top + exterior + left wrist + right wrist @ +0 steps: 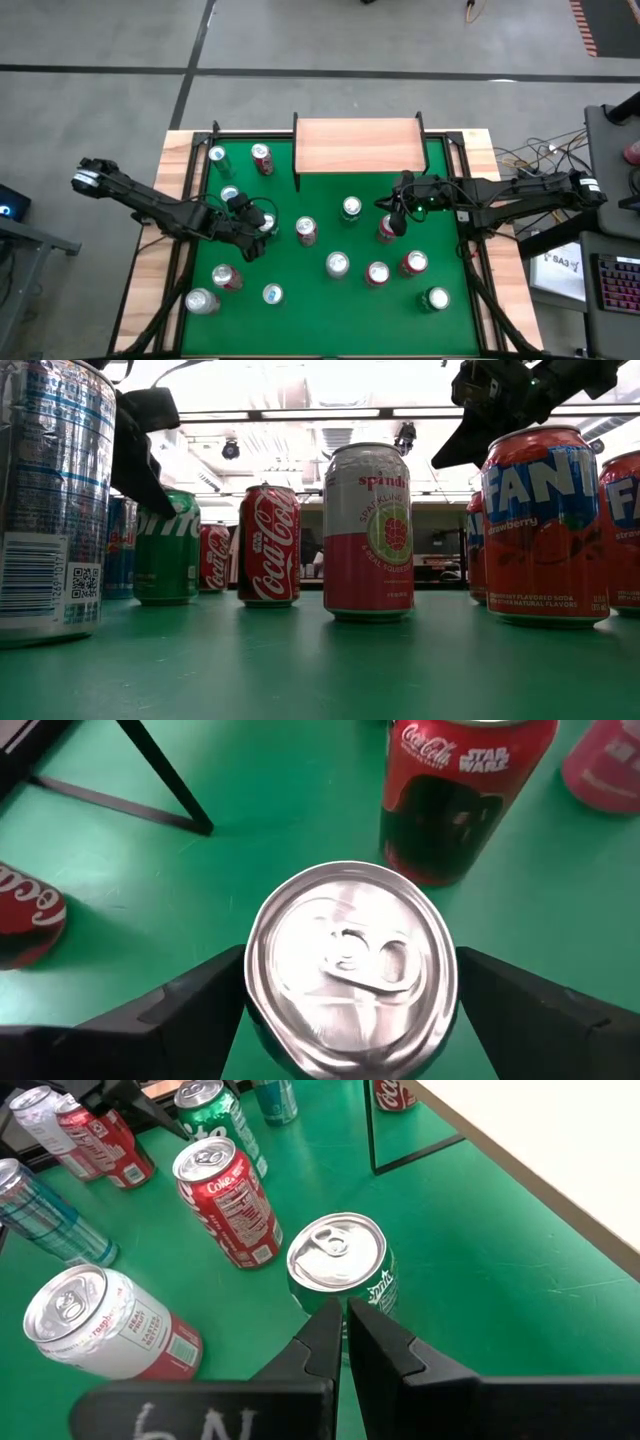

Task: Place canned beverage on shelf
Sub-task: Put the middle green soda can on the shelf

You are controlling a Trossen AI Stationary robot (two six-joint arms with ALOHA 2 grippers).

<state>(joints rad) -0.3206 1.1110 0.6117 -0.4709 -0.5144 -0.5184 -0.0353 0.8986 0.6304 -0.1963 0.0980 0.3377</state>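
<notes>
The shelf point(357, 145), a light wooden board on thin black legs, stands at the table's far edge with nothing on it. My left gripper point(258, 228) is open, with its fingers on either side of an upright green Sprite can point(350, 965) at centre-left; this can also shows in the low view point(167, 545). My right gripper point(343, 1330) is shut and empty. It hovers just right of a second upright Sprite can point(338, 1265) point(351, 207), which stands in front of the shelf. My left gripper comes at the Sprite can from above, slanting down. One finger point(190, 1010) and the other finger point(530, 1010) stand close by opposite sides of the can, just below its rim. I cannot tell whether they touch it. The can stands upright on the felt.
Several other cans crowd the green felt, among them a Coca-Cola Star Wars can point(465, 790), a Spindrift can point(368, 530), a Fanta can point(545, 525) and a tall silver can point(50, 500). Two cans stand left of the shelf point(262, 158). A black frame borders the felt.
</notes>
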